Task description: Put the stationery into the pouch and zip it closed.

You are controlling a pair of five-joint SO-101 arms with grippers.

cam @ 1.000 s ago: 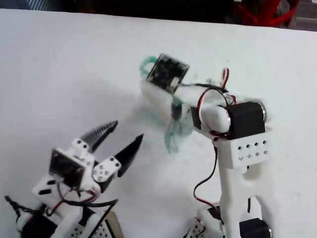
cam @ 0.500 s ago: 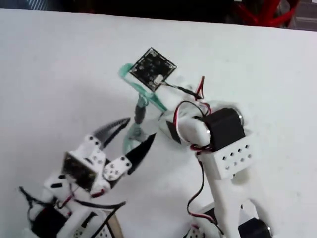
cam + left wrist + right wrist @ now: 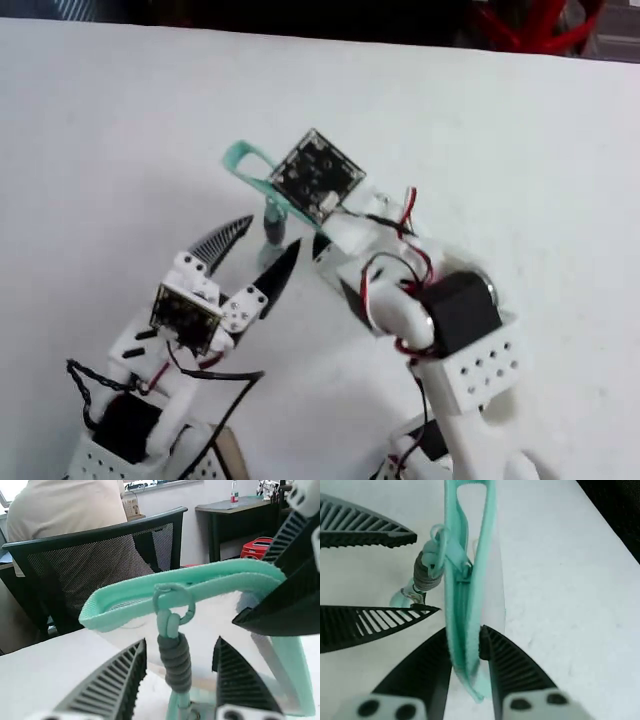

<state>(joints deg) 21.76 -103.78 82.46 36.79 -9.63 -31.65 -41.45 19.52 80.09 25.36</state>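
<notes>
While right tool (image 3: 465, 630) clamps pouch (image 3: 457, 585); left tool (image 3: 180, 644) gapes around zipper pull (image 3: 174, 660).

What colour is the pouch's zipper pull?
The zipper pull is grey; clearest in the left wrist view.

My pouch (image 3: 470, 580) is a frosted see-through thing with a mint green zip edge. It's upright rather than flat, with one end pinched in my right gripper (image 3: 465, 630). The far end of the mouth gapes open. The zipper pull (image 3: 175, 660), a grey ribbed grip on a green ring, dangles off its side.
</notes>
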